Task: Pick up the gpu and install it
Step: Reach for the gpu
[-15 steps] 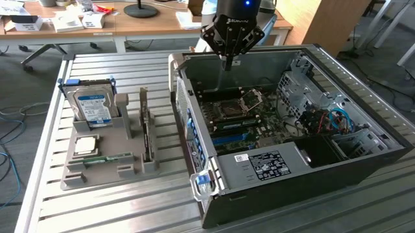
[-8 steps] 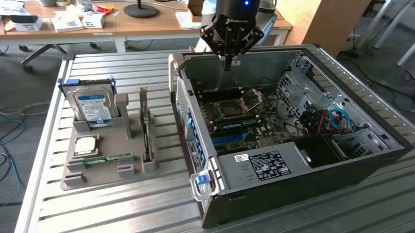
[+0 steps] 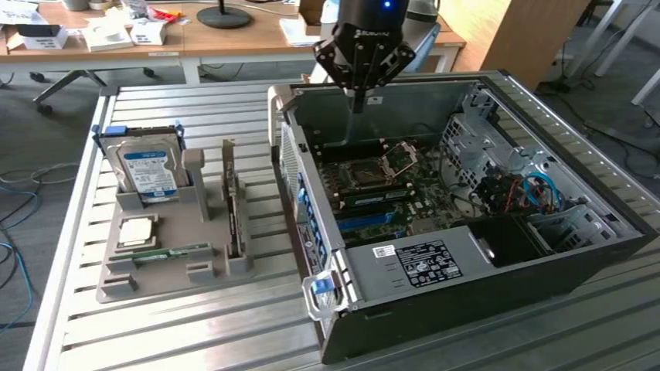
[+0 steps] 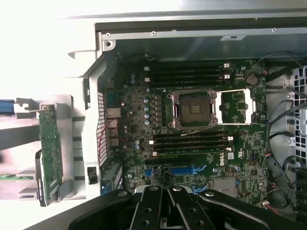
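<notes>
Gpu (image 3: 233, 202) seen standing edge-on in slots of grey holder tray (image 3: 196, 232), left of open computer case (image 3: 593, 251), untouched. Gripper (image 3: 357, 104) hangs over case's far wall, well apart from the card, fingers together, nothing held. Judged: pick best made with fingers squared across the thin top edge, lift kept straight. Slatted metal table (image 3: 206, 340) underneath; wooden desks (image 3: 247, 39) noted behind.

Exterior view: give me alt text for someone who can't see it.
A robot arm's shut gripper hangs empty above an open computer case with its motherboard exposed. On the exterior view's left, the graphics card stands on edge in a grey holder beside a hard drive.
</notes>
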